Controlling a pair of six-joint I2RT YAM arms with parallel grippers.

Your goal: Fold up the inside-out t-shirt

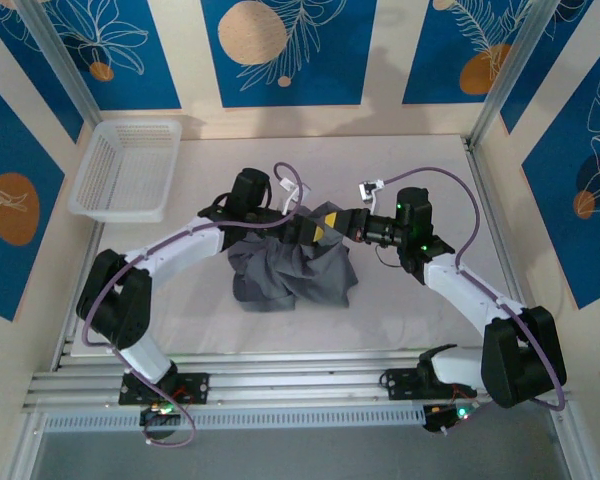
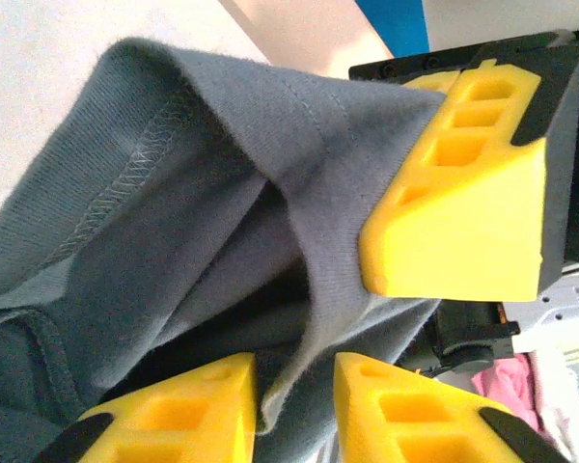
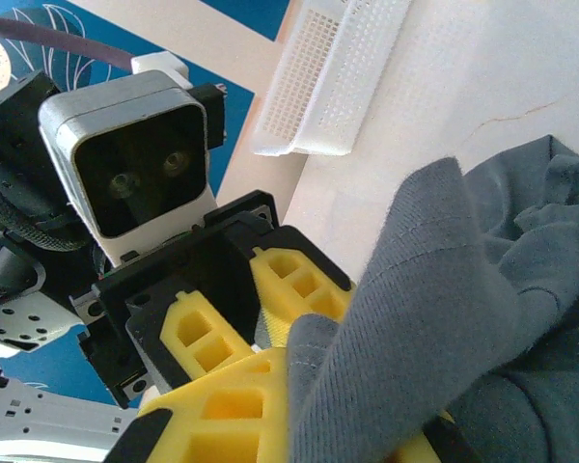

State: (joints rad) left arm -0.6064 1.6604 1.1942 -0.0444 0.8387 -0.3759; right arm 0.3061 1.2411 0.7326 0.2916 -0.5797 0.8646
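Grey t-shirt (image 1: 295, 275) sat bunched mid-table (image 1: 430, 170), drooping toward the near edge from both pincers at its far side. Right gripper (image 1: 325, 228) was clenched on cloth. Left gripper (image 2: 294, 386) jaws were slightly apart around a hem, honestly couldn't tell if it gripped.

Two arms, same build. Left arm (image 1: 170, 245): white shells btwn chunky black joint housings; black base (image 1: 165, 388) bolted at approx 7 o'clock of the top view, w/ tiny red & green LEDs. Right arm (image 1: 470, 285) matched it, base (image 1: 435, 385) at approx 5 o'clock, green LEDs on its black wrist motor (image 1: 413, 215). Purple cables (image 1: 477, 215) looped along both. Left gripper (image 2: 294, 376): black frame w/ small screws, yellow fingers (image 2: 174, 415) w/ rectangular cut-outs. Its wrist cam (image 3: 125, 159) was a grey-white box, dark face, 2 lenses. Right gripper (image 1: 327, 229) fingers (image 2: 463, 203) were the same yellow, black-backed.
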